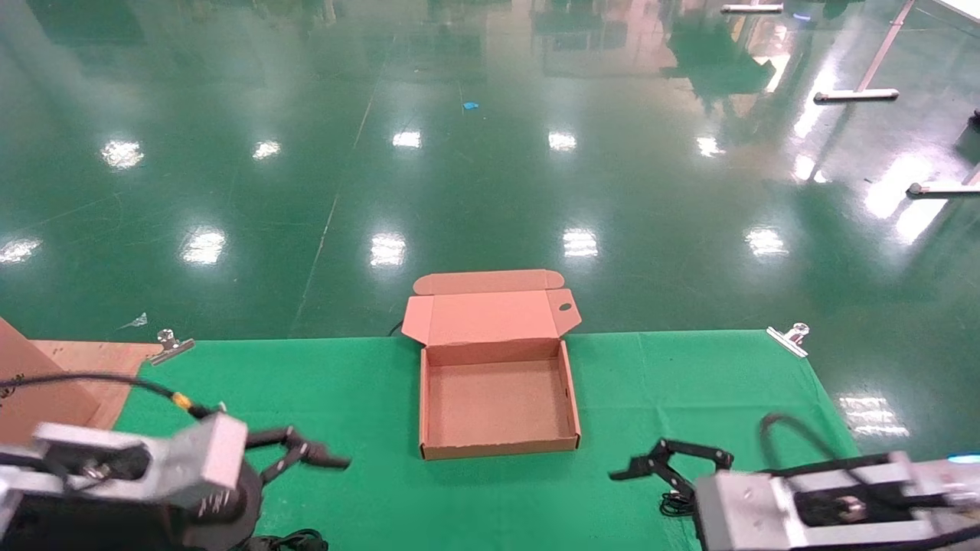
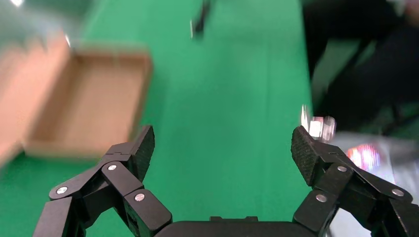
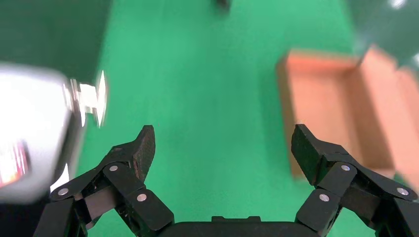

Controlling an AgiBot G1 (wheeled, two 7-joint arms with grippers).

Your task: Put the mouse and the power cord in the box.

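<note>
1. Left gripper sits high over the green cloth, left of the box, pointing toward it; my left wrist view shows its fingers spread wide with nothing between them.
2. Behind that arm I see the corner of a brown carton at the table's left edge, with a metal clip pinning the cloth nearby.
3. At the bottom edge under the left arm a bit of black cable shows; I cannot tell whether it is the power cord or the mouse.
4. Centre: the box rests at the far middle of the cloth, lid folded back, its bottom bare.
5. Right of the box, the right gripper hovers high over the cloth, facing the box, released and empty; its fingers stand wide apart in the right wrist view.
6. Thin black loops lie just beside it, mostly hidden.
7. Another clip holds the far right corner.
</note>
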